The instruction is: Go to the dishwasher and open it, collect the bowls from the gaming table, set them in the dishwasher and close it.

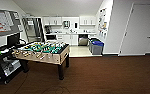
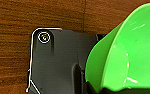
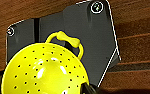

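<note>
Driving toward dishwasher (image 1: 83, 40), upper centre of head view. Left gripper (image 2: 101, 87) seems pinching green bowl (image 2: 126, 55); right gripper (image 3: 86, 88) carries yellow colander (image 3: 43, 72), finger state unclear. Pass right of foosball table (image 1: 42, 51); keep loads level.

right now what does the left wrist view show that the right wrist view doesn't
Left wrist view alone: a green bowl, seen close and tipped on its side.

Right wrist view alone: a yellow colander with small holes and a loop handle, seen dome-side up.

Both share: the brown wood-grain floor below and the robot's own dark plate behind the item. Neither view lets me tell how the claw fingers stand.
</note>
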Robot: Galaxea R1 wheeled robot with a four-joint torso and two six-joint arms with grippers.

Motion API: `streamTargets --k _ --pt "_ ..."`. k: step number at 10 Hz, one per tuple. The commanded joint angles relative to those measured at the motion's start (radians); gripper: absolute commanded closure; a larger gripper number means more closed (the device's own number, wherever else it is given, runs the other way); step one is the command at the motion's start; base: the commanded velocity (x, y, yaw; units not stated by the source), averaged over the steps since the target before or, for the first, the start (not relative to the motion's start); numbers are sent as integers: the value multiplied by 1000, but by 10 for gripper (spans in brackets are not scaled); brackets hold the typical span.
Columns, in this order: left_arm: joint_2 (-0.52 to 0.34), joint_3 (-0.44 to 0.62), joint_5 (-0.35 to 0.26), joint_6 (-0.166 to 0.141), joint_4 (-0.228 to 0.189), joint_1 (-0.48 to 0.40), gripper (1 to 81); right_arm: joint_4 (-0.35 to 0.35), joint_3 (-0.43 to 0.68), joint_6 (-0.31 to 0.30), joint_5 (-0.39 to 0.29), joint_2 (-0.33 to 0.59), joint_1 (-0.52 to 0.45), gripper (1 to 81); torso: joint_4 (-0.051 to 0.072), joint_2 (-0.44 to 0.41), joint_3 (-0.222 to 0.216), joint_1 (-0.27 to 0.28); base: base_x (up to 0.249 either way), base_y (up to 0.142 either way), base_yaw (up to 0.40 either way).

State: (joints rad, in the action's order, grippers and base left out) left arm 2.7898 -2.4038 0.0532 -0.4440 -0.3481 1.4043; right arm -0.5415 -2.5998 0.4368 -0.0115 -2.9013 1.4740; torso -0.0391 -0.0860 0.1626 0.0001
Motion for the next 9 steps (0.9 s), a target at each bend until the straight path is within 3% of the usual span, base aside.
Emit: streamTargets --k 1,3,9 --pt "-8 11 -39 8 -15 -55 811 5 -2 3 -70 14 -51 811 0 0 0 0 157 -74 0" --pt "-8 12 -39 8 -15 -55 811 3 -3 3 -68 14 -53 811 0 0 0 0 157 -70 0" --pt "-12 12 -38 8 -15 -57 811 2 -2 3 -67 15 -48 811 0 0 0 0 142 0 0"
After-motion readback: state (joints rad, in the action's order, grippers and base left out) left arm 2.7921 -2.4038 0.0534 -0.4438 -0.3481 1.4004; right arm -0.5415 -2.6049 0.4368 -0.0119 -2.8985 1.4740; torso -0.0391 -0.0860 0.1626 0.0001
